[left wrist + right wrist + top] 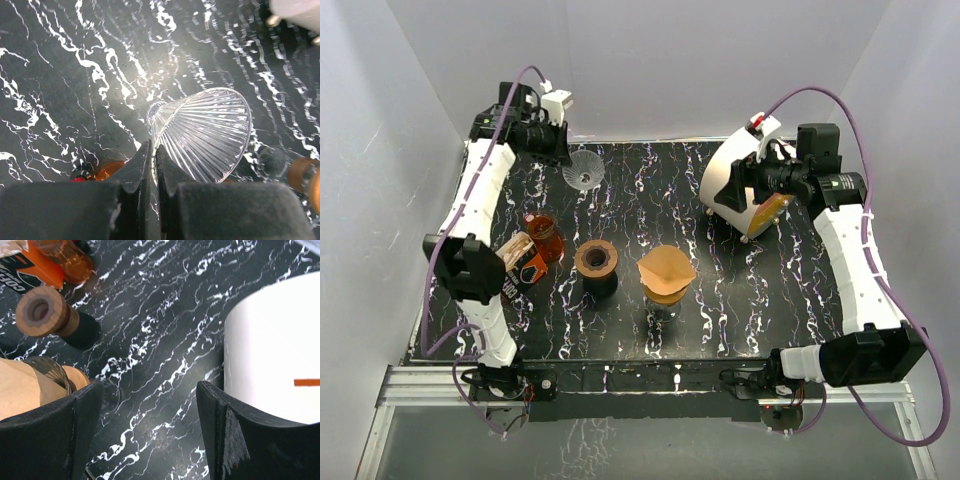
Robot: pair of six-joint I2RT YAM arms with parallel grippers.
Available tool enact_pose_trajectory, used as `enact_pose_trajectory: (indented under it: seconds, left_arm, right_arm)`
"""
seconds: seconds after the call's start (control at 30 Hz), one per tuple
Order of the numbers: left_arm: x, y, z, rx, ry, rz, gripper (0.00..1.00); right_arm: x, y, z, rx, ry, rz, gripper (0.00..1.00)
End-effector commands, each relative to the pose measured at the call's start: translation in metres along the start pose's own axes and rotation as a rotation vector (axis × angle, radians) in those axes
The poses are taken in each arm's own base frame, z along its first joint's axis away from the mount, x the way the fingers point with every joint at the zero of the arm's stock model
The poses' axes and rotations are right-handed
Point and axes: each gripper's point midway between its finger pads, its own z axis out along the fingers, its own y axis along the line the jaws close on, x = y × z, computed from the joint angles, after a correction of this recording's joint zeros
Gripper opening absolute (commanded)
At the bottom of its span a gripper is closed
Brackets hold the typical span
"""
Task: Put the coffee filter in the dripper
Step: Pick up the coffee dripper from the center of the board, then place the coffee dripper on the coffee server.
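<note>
Filter (665,270): brown paper cone seated in the mouth of a glass jug (52,371), mid-table (770,290).
Dripper (205,132): clear ribbed glass, tipped sideways at the far left.
Left claw (153,146): pressed together, pinching the dripper's rim.
Right claw (150,390): spread, empty, just beside a white drum (270,355).

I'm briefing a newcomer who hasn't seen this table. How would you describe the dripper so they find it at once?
Start at the black marbled table and go to its far left corner, at the tip of the left end effector. The dripper there is an empty, clear, ribbed glass cone, unlike the amber jar and black cylinder nearby.
</note>
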Motion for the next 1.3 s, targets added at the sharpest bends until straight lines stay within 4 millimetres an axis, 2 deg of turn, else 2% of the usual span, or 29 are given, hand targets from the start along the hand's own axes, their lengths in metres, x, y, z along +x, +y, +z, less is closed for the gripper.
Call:
enact_pose_trajectory:
  seconds: [0.0, 0.1, 0.2, 0.27, 0.43, 0.63, 0.83, 1.03, 1.27]
  left_arm:
    - [-0.012, -0.045, -0.065, 0.092, -0.069, 0.031, 0.00]
    - [-0.002, -0.067, -0.087, 0.162, -0.064, 0.042, 0.00]
    - [0.014, -0.089, -0.109, 0.221, -0.058, 0.050, 0.00]
    - [0.027, -0.102, -0.121, 0.262, -0.044, 0.060, 0.00]
    - [0.061, -0.121, -0.138, 0.319, -0.001, 0.076, 0.00]
    - [0.088, -0.128, -0.136, 0.373, 0.071, 0.058, 0.00]
    - [0.100, -0.126, -0.127, 0.385, 0.141, 0.014, 0.00]
    - [0.101, -0.127, -0.115, 0.396, 0.170, -0.007, 0.00]
    - [0.110, -0.126, -0.099, 0.404, 0.225, -0.018, 0.00]
  right_arm:
    - [-0.051, 0.013, -0.004, -0.074, -0.134, -0.123, 0.72]
    - [-0.064, 0.020, 0.002, -0.097, -0.149, -0.157, 0.72]
    - [-0.072, 0.036, 0.017, -0.114, -0.141, -0.219, 0.72]
    - [-0.075, 0.053, 0.029, -0.139, -0.126, -0.274, 0.72]
    - [-0.072, 0.113, 0.059, -0.286, -0.109, -0.417, 0.71]
    - [-0.066, 0.176, 0.074, -0.445, -0.119, -0.577, 0.70]
    - [-0.047, 0.223, 0.068, -0.577, -0.123, -0.741, 0.70]
    - [-0.027, 0.247, 0.072, -0.637, -0.091, -0.825, 0.69]
    - [-0.018, 0.263, 0.085, -0.647, -0.058, -0.866, 0.65]
